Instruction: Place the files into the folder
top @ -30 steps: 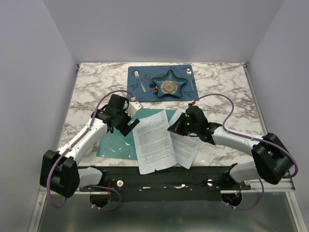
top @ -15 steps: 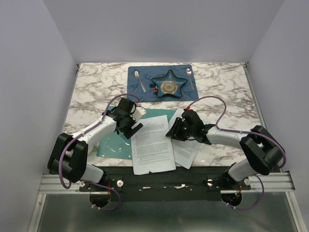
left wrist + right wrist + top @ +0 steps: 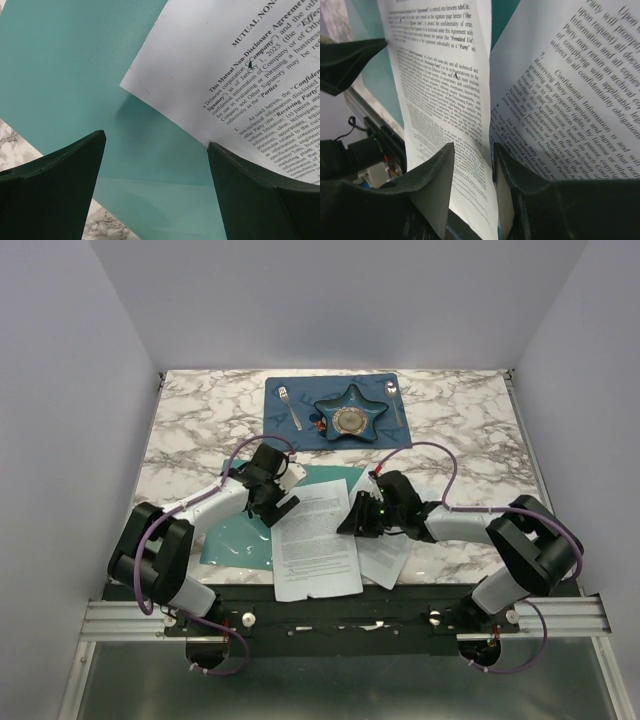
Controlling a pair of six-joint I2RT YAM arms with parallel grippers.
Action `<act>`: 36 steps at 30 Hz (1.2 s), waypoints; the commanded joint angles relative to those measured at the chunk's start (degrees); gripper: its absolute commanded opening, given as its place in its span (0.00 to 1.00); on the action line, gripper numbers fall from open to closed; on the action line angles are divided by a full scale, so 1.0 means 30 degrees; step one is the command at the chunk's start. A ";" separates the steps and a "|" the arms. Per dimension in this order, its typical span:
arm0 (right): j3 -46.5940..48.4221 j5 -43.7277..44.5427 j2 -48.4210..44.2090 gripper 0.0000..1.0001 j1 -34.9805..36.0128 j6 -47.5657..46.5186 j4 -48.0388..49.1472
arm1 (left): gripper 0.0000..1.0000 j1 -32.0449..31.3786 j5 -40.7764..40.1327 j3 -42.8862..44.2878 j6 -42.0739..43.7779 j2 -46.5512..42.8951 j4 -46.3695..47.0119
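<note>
We see the left gripper (image 3: pixel 276 503) spread over the upper left corner of the files (image 3: pixel 318 545); their long axis runs down the frame; the folder (image 3: pixel 238 538) lies left, partly beneath; the right gripper (image 3: pixel 352 522) is narrowed at their right edge; whether it pinches, we cannot tell.

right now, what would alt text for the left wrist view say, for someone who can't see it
The left gripper hangs open over a teal folder, its two dark fingers at the bottom corners. A white printed sheet headed mutual non-disclosure agreement overlaps the folder's upper right. Marble table shows at lower left.
</note>
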 commanded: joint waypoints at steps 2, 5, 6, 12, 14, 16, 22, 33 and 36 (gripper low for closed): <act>-0.0639 -0.3165 0.0869 0.42 0.0089 -0.0108 0.3260 | 0.98 -0.0161 -0.1211 -0.0264 -0.0222 0.0752 0.1011; -0.1020 -0.4838 0.1425 0.36 0.0089 0.0360 0.5485 | 0.96 -0.0161 -0.1183 -0.0352 -0.0368 0.0958 0.1070; -0.1021 -0.5220 0.1601 0.34 0.0089 0.0536 0.6018 | 0.96 -0.0161 -0.1153 -0.0410 -0.0369 0.0959 0.1071; -0.0290 -0.5987 0.1927 0.12 0.0089 0.0394 0.6817 | 0.96 -0.0132 -0.0541 0.0027 -0.0719 -0.0035 0.0282; 0.0003 -0.5142 0.0820 0.07 0.0089 -0.0279 0.6029 | 0.97 -0.0015 -0.0159 0.0875 -0.0895 -0.0910 -0.0888; 0.0647 -0.4291 -0.0091 0.03 0.0089 -0.1655 0.3981 | 0.99 0.0248 0.0427 0.1897 -0.0925 -0.1616 -0.2056; 0.2987 -0.1300 -0.2351 0.01 0.0031 -0.4729 -0.0624 | 0.99 0.4021 0.0839 0.4126 0.0127 -0.3406 -0.2828; 0.7033 0.0224 -0.2206 0.01 -0.0057 -0.7811 -0.4024 | 0.95 0.9447 -0.1912 0.5446 0.0279 0.3064 0.0104; 0.7270 0.0635 -0.2264 0.01 -0.0086 -0.8104 -0.4756 | 0.93 0.9595 -0.2469 0.6122 0.0071 0.4325 0.0454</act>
